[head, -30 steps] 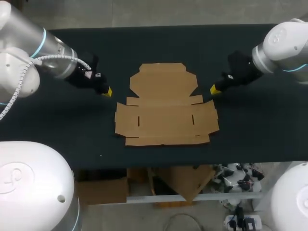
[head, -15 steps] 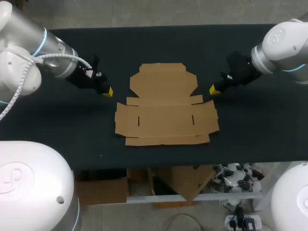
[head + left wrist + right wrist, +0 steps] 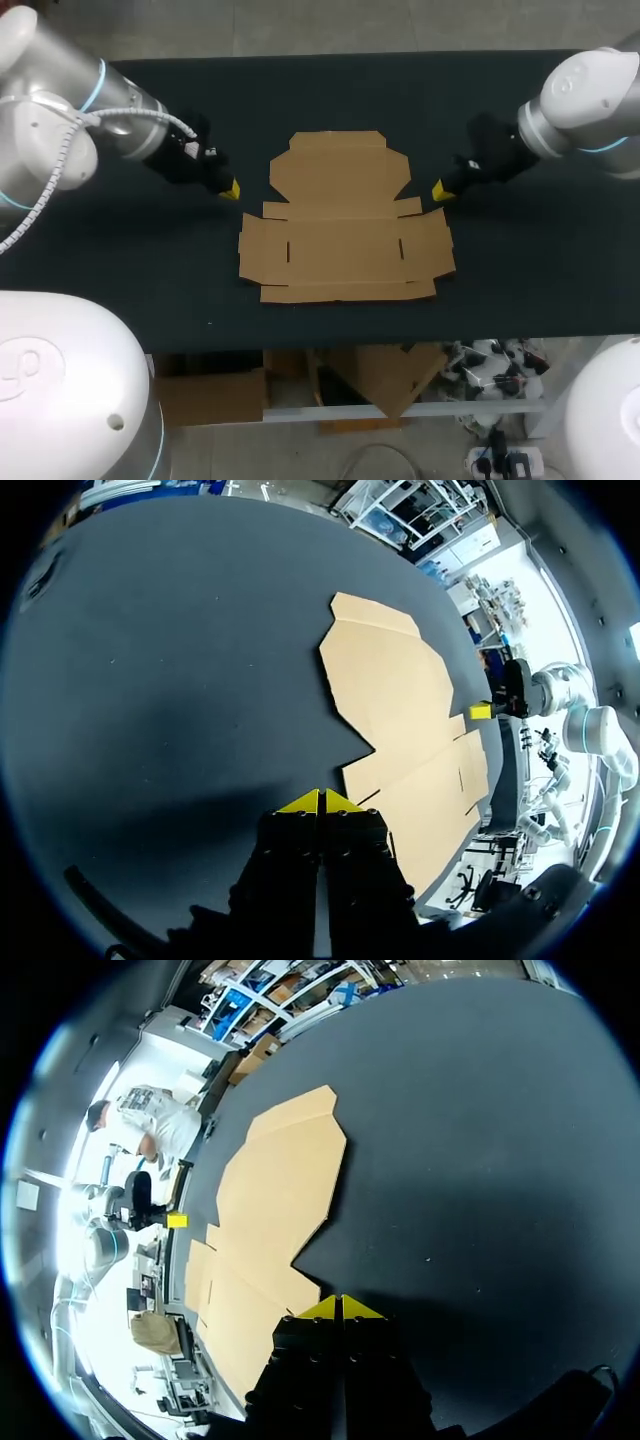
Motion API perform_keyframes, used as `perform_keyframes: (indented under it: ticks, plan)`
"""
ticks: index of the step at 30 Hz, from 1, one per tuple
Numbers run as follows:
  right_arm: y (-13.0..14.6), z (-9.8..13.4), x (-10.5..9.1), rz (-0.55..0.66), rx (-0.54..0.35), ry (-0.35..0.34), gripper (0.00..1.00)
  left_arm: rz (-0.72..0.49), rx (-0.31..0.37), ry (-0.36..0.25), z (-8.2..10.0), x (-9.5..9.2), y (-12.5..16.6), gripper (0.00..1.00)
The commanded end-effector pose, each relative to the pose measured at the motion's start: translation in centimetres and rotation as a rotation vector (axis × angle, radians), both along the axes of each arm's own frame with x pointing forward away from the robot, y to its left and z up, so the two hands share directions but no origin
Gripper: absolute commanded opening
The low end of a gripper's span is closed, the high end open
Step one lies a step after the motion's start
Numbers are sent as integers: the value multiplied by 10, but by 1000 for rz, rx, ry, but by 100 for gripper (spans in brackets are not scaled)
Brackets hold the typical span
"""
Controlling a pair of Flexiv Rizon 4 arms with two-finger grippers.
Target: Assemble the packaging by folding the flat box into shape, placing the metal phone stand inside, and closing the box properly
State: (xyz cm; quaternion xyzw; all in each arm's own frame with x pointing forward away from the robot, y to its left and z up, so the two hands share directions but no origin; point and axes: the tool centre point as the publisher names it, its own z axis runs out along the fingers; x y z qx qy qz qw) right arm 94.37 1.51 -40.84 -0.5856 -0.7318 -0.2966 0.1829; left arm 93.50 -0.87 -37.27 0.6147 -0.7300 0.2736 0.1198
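Since the box [image 3: 345,215] lies flat on the table [image 3: 150,270], the left gripper [image 3: 229,188] and right gripper [image 3: 438,190] hover just beside its left and right edges, tips pressed together and empty (likely poised to push the side flaps up).

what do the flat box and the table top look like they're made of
Flat box: apparently plain brown cardboard, matte, with cut slots, flaps and fold lines showing.
Table top: dark, dull, non-reflective surface, possibly a cloth or mat covering; the views don't settle which.
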Motion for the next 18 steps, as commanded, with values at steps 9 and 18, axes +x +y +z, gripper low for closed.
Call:
perform_keyframes:
  ticks: [9,18]
  plan:
    - [12,-12,11,32,25,24,0,9,-14,20,-13,5,-8,0]
    - [17,-14,9,37,29,35,0,13,-31,26,-21,7,-13,0]
